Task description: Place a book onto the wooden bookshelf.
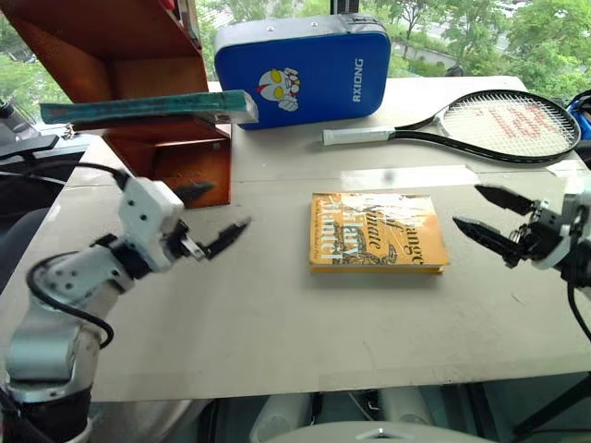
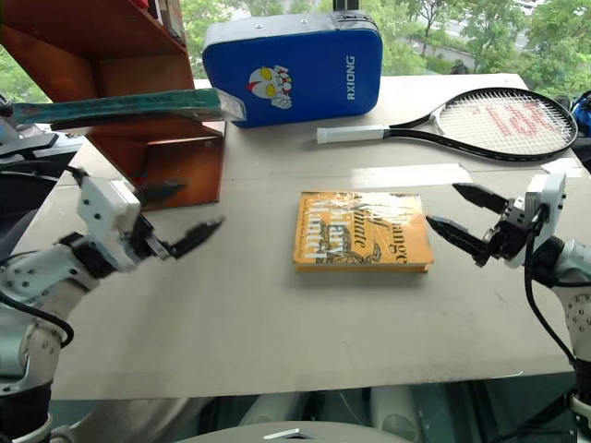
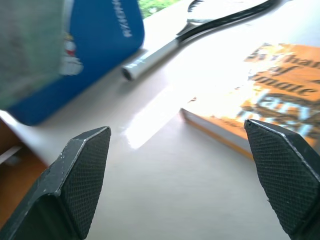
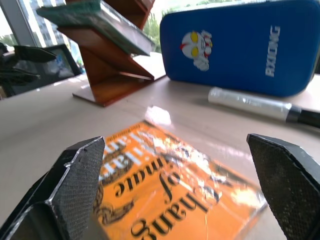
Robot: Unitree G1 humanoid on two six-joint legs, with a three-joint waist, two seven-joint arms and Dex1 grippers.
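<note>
Both grippers hang above the table with their black fingers spread wide and nothing between them: the left gripper (image 1: 214, 218) hovers just in front of the bookshelf's foot, pointing toward the middle of the table, and the right gripper (image 1: 487, 218) hovers near the table's right side, pointing in toward the yellow-orange book (image 1: 376, 232). Neither touches anything. The book (image 1: 148, 110) is flat, teal-green and wrapped in shiny clear plastic that catches the light; it lies across a board of the wooden bookshelf (image 1: 138, 55), roughly level, with its near corner jutting past the shelf's right edge toward the blue case (image 1: 303, 68) and its other end reaching out past the shelf's left side. The shelf is reddish-brown with slanted side panels and stands at the table's far left corner, close to the table edge (image 1: 55, 198). The blue padded case with a cartoon face stands upright just to the right of the shelf, and a tennis racket (image 1: 471, 126) lies flat to the right of the case, its handle pointing toward it. The yellow-orange book lies flat in the middle of the table, between the two grippers and apart from each. Bare tabletop (image 1: 277, 323) stretches from that book to the near edge.
</note>
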